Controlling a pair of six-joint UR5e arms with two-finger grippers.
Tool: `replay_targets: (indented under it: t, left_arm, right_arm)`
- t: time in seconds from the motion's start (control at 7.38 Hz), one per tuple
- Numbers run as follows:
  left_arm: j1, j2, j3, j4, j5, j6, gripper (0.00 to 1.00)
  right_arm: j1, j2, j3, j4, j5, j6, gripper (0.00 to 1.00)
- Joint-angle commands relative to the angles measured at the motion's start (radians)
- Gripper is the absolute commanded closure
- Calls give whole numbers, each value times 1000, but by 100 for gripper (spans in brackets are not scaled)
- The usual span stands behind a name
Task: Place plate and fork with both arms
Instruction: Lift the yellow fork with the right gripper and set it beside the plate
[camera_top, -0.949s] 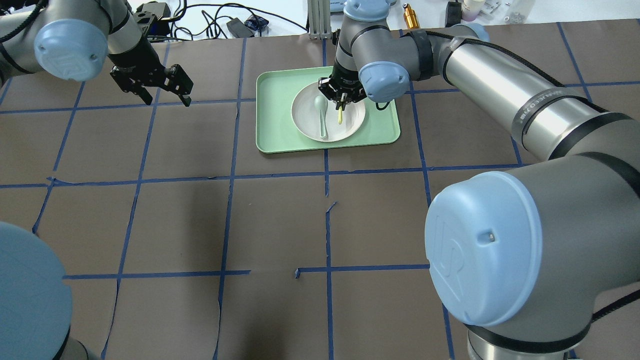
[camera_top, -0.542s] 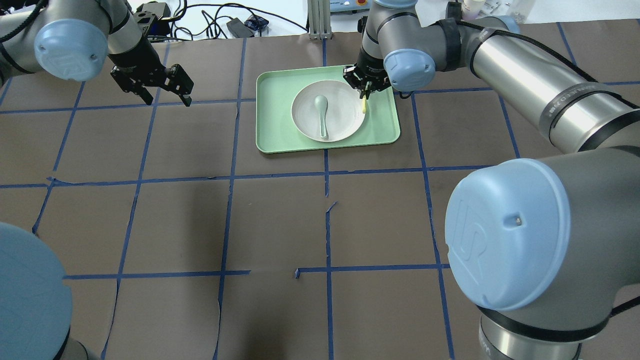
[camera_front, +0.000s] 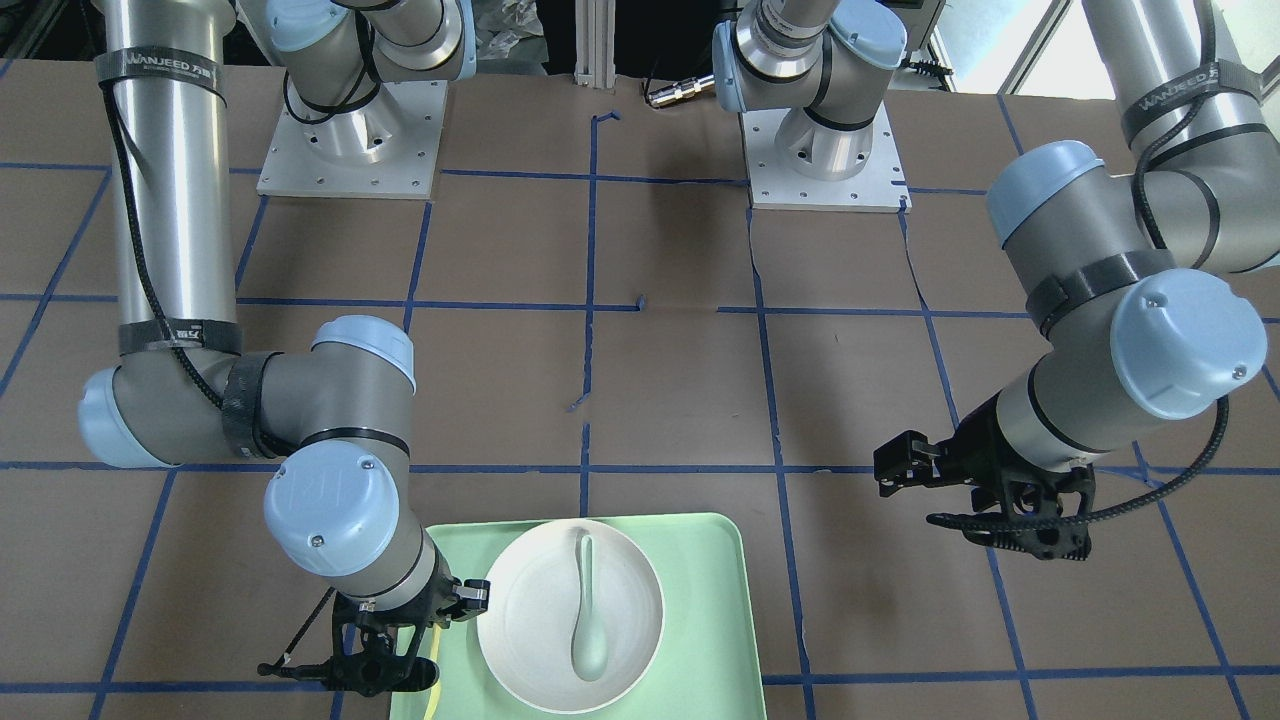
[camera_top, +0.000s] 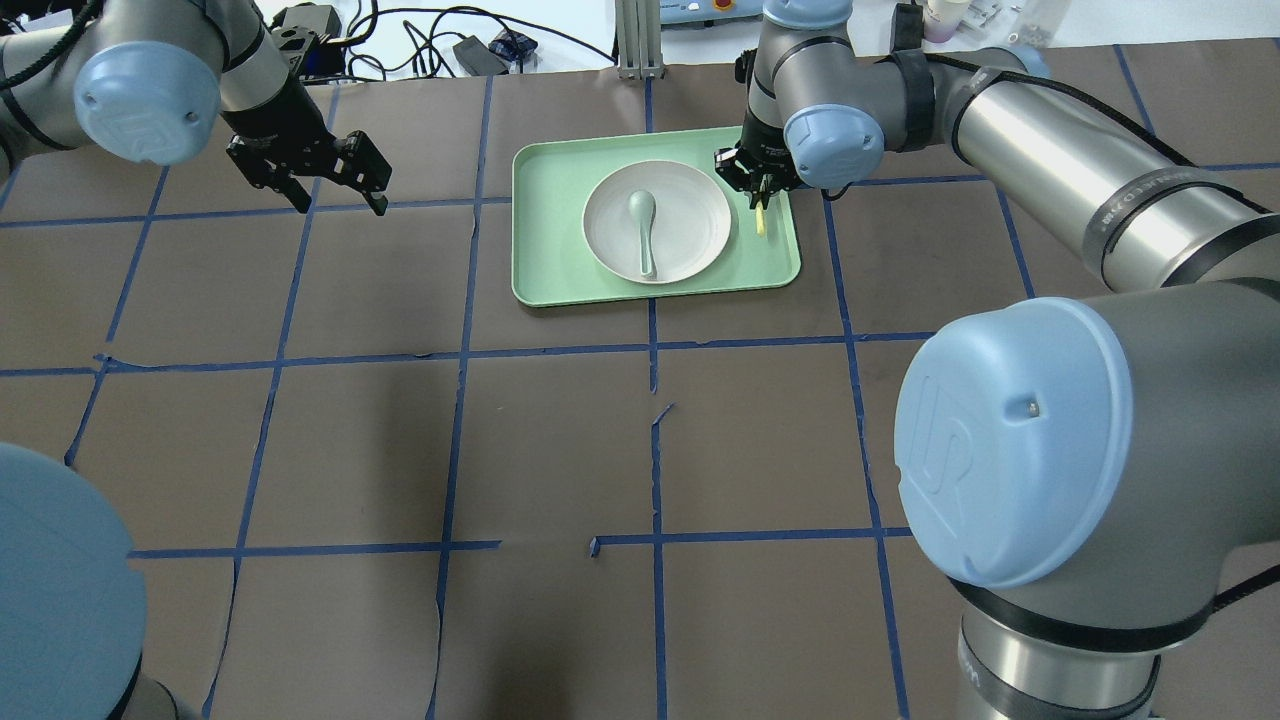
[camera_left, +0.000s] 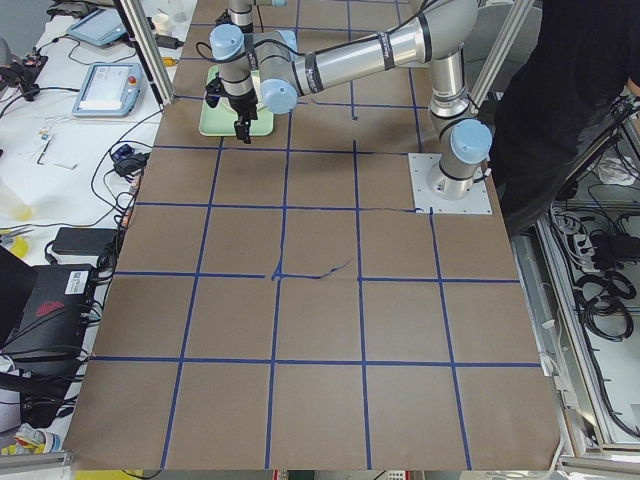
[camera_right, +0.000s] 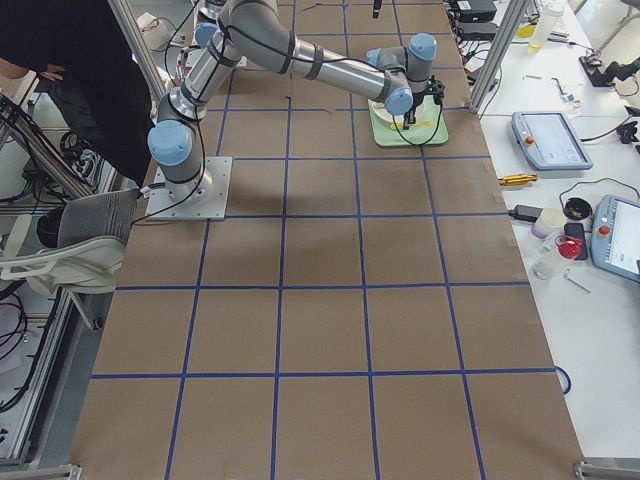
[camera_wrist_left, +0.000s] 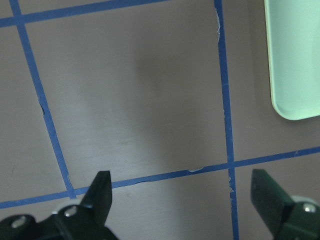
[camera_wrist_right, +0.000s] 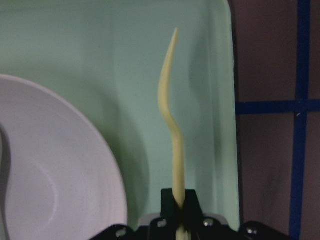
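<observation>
The white plate (camera_top: 692, 215) sits in the mint-green tray (camera_top: 548, 230) with a grey-green spoon (camera_top: 642, 225) lying in it. My right gripper (camera_top: 757, 190) is shut on the pale-yellow fork (camera_top: 760, 222) and holds it over the tray's right strip, just beside the plate's rim. In the right wrist view the fork (camera_wrist_right: 172, 120) sticks out from the shut gripper (camera_wrist_right: 179, 205), above the tray floor between the plate (camera_wrist_right: 60, 170) and the tray rim. My left gripper (camera_top: 335, 192) is open and empty, hovering over the table left of the tray.
The tray lies at the table's far middle. Cables, a power brick and small bottles lie beyond the far edge (camera_top: 470, 50). The left wrist view shows brown table with blue tape lines and a corner of the tray (camera_wrist_left: 295, 75).
My right gripper has carried the fork from above the plate to the right, over the tray's right strip. The left arm has barely moved.
</observation>
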Motion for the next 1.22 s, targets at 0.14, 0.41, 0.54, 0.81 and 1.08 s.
replay_targets:
  t: [0.14, 0.41, 0.54, 0.81, 1.08]
  left_arm:
    - [-1, -1, 1, 0, -1, -1, 0]
    - [-16, 6, 8, 0, 10, -5, 0]
    - [-22, 20, 9, -3, 12, -7, 0]
    - [-75, 55, 8, -21, 12, -133, 0]
    - [-169, 92, 9, -114, 35, -374, 0]
  right_arm:
    - [0, -23, 36, 4, -48, -37, 0]
    - [0, -106, 41, 81, -52, -20, 0]
    - [-1, -158, 41, 167, -51, -20, 0]
    - [-1, -259, 47, 284, -51, 20, 0]
    - [-4, -383, 71, 459, -51, 28, 0]
